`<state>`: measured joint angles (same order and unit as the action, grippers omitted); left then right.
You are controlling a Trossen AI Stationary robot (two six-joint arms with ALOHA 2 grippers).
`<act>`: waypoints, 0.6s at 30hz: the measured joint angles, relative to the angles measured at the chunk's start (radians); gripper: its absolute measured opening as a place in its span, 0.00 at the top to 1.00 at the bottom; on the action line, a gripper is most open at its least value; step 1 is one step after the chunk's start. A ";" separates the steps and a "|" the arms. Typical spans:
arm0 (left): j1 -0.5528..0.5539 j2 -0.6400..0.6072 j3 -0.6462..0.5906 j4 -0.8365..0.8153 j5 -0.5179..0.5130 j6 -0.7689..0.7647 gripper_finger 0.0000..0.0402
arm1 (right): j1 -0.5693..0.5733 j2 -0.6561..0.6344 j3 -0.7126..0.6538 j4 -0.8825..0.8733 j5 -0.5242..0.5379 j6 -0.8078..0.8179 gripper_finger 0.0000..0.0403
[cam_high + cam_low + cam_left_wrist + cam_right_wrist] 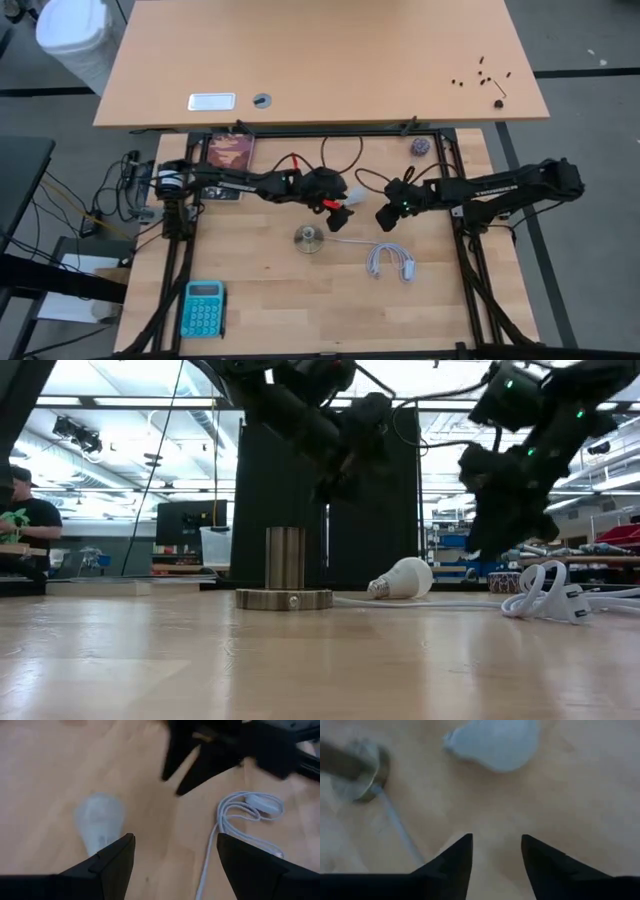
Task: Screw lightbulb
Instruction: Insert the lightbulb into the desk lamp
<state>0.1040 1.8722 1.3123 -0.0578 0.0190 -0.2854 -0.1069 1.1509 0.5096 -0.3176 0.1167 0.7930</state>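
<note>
The white lightbulb (403, 578) lies on its side on the wooden table, its screw base pointing toward the metal socket (285, 572), which stands upright on its round disc. In the high view the lightbulb (358, 193) lies between my two grippers. My left gripper (175, 865) hovers open above the table, and the lightbulb (100, 822) is just ahead of one fingertip. My right gripper (496, 852) also hangs open over bare wood, with the lightbulb (495, 742) ahead of it and the socket (357, 770) off to one side. Neither gripper touches anything.
A coiled white cord with a switch (392, 262) lies toward the table's right of the socket (308, 240). A teal calculator (203, 308) sits at the near left, and a small ball (419, 147) at the far right. The black frame rails (470, 270) border the work area.
</note>
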 joint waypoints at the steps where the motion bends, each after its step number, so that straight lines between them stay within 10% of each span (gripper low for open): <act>1: 0.002 0.007 0.006 -0.007 -0.015 0.016 0.29 | -0.019 0.001 -0.013 0.009 0.010 0.000 0.54; 18: 0.028 0.083 0.009 -0.068 -0.162 -0.025 0.29 | -0.377 0.179 -0.043 0.399 -0.118 -0.213 0.57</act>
<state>0.1324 1.9554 1.3212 -0.1253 -0.1430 -0.3107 -0.4841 1.3299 0.4670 0.0817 -0.0011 0.5804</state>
